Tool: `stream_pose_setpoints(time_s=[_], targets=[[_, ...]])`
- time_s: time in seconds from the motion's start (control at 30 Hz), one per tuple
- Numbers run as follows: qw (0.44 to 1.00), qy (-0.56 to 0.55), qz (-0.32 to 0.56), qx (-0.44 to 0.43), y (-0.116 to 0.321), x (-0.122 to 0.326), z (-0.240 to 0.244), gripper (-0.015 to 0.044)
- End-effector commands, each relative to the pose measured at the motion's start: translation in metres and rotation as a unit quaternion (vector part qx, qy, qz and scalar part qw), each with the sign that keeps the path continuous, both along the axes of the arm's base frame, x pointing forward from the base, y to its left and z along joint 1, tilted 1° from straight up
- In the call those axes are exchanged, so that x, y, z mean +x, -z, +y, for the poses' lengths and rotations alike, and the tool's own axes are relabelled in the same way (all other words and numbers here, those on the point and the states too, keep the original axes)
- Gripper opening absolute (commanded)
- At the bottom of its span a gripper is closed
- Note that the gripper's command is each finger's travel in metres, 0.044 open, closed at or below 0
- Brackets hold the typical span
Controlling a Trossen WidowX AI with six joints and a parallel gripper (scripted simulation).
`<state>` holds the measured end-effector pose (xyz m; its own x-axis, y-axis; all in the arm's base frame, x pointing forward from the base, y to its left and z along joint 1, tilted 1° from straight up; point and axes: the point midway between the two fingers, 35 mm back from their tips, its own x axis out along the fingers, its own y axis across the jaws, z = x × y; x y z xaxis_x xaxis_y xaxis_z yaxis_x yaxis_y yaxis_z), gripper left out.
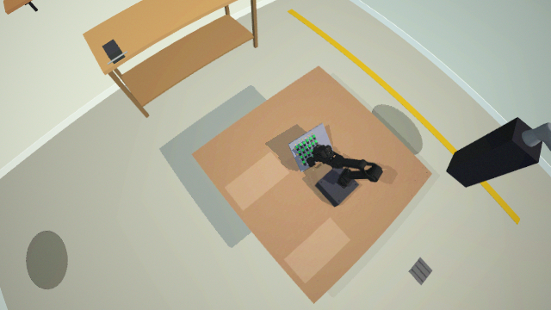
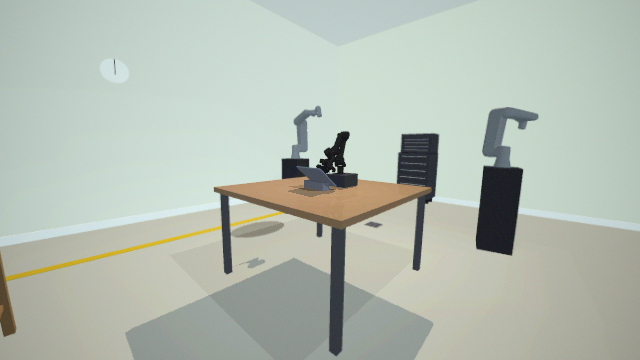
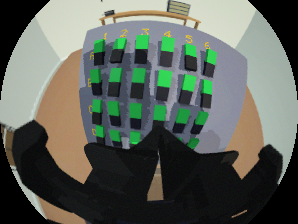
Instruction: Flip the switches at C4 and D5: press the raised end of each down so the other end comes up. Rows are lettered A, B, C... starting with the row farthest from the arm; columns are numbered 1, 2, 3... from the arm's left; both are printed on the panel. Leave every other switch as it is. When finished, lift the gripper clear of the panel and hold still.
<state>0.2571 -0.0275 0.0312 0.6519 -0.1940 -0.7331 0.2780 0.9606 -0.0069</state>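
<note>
The tilted grey panel (image 1: 325,134) (image 2: 313,174) (image 3: 227,80) carries rows of green-and-black rocker switches. My gripper (image 1: 315,155) (image 2: 321,167) (image 3: 158,129) is shut with nothing seen between its fingers. In the wrist view its tips lie over the near, black part of switch C4 (image 3: 160,112); contact cannot be told. C4's green far part shows. Switch D5 (image 3: 183,141) is mostly hidden behind the right finger, with only a bit of green showing. D4 is hidden. Which ends of C4 and D5 are raised cannot be told.
Switches C3 (image 3: 135,114) and C5 (image 3: 182,119) flank the tips closely, with B4 (image 3: 163,85) beyond. D3 (image 3: 135,137) and D6 (image 3: 193,144) show beside the fingers. The panel stands on the wooden table (image 1: 258,129) (image 2: 270,195) in front of the arm's dark base (image 1: 333,194) (image 2: 347,180).
</note>
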Motion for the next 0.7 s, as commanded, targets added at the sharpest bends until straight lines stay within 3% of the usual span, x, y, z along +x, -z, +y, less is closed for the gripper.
stream_pose_setpoints(time_s=[0.0, 0.67], targets=[[1.000, -0.004, 0.000, 0.000, 0.0006, 0.0005, 0.0007, 0.0000], [1.000, -0.004, 0.000, 0.000, 0.0026, 0.0022, 0.0002, 0.0000]])
